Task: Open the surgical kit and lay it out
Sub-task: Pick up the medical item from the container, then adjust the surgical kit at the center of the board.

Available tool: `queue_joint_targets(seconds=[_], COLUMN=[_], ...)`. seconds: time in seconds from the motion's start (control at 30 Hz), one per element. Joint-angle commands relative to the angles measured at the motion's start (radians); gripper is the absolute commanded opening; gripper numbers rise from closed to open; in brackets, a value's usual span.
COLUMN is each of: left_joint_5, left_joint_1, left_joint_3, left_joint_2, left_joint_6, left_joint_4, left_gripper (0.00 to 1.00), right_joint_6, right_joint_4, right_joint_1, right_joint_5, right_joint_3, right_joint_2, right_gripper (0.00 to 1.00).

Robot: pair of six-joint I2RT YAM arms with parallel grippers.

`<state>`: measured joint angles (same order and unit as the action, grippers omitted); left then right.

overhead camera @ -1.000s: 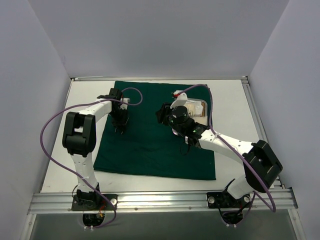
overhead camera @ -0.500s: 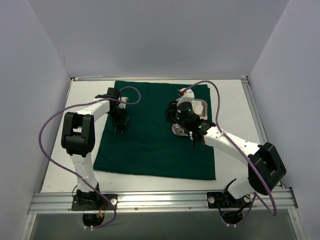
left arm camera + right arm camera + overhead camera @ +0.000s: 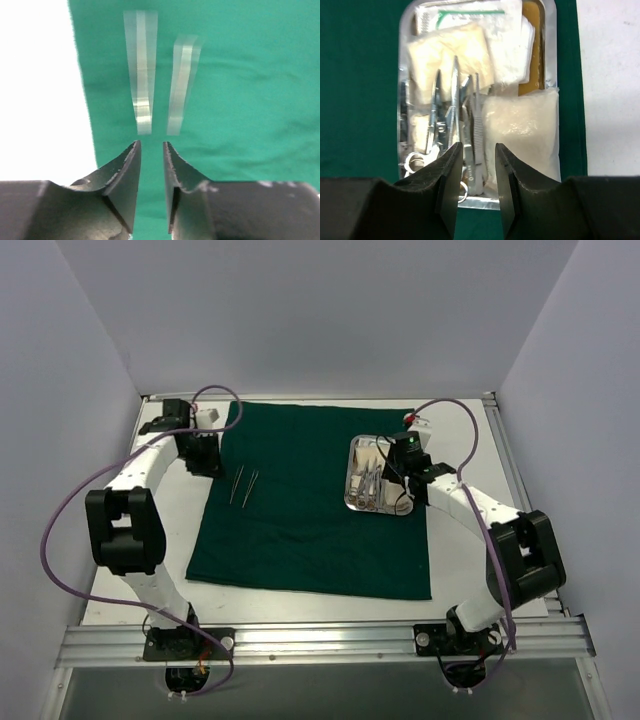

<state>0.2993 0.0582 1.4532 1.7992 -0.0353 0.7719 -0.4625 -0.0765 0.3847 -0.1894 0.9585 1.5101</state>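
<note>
Top external view shows both arms pulled back: the left gripper (image 3: 151, 145), narrowly open and empty, has left slim silver forceps (image 3: 238, 485) on the dark green cloth drape (image 3: 310, 535) at left, while the right gripper (image 3: 477, 147), also open and empty, uncovers the still-full rectangular steel tray (image 3: 350, 480) at right.

- I see the green cloth (image 3: 310, 540) spread flat on the white table (image 3: 460, 570).
- The steel tray (image 3: 350, 478) sits on the cloth's far right part, with instruments (image 3: 370, 488) and pale pads (image 3: 372, 452) inside.
- Two slim forceps (image 3: 243, 486) lie side by side on the cloth's left part.
- My left hand (image 3: 207, 462) hangs at the cloth's far left edge.
- My right hand (image 3: 398, 472) is over the tray.
</note>
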Motion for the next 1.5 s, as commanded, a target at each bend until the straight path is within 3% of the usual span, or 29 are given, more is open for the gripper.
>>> queue_joint_targets(seconds=[0.0,0.1,0.43,0.83,1.27,1.47], left_joint_5=[-0.026,-0.08,-0.055,0.027,0.055,0.064], left_joint_1=[-0.131,-0.153,-0.155,-0.155,-0.166,-0.185], left_joint_3=[0.004,-0.007,-0.054,-0.157,-0.194,-0.189], left_joint_2=[0.032,0.116,0.224,0.198,0.135,0.111], left_joint_6=[0.047,0.092,0.118,0.138,0.167,0.167], left_joint_4=[-0.008,-0.033,-0.054,-0.025,0.032,0.035], left_gripper=[0.34,0.36,0.34,0.1,0.08,0.08], right_joint_6=[0.033,0.035,0.042,0.073,0.093,0.093], right_joint_4=[0.008,-0.012,-0.048,-0.074,-0.089,-0.094], right_joint_1=[-0.012,-0.015,-0.027,-0.052,-0.073,-0.073], right_joint_5=[0.03,0.036,0.047,0.067,0.097,0.097], right_joint_3=[0.029,0.037,0.049,0.077,0.083,0.083], right_joint_2=[0.065,0.11,0.182,0.246,0.292,0.295], right_gripper=[0.29,0.29,0.28,0.22,0.19,0.07])
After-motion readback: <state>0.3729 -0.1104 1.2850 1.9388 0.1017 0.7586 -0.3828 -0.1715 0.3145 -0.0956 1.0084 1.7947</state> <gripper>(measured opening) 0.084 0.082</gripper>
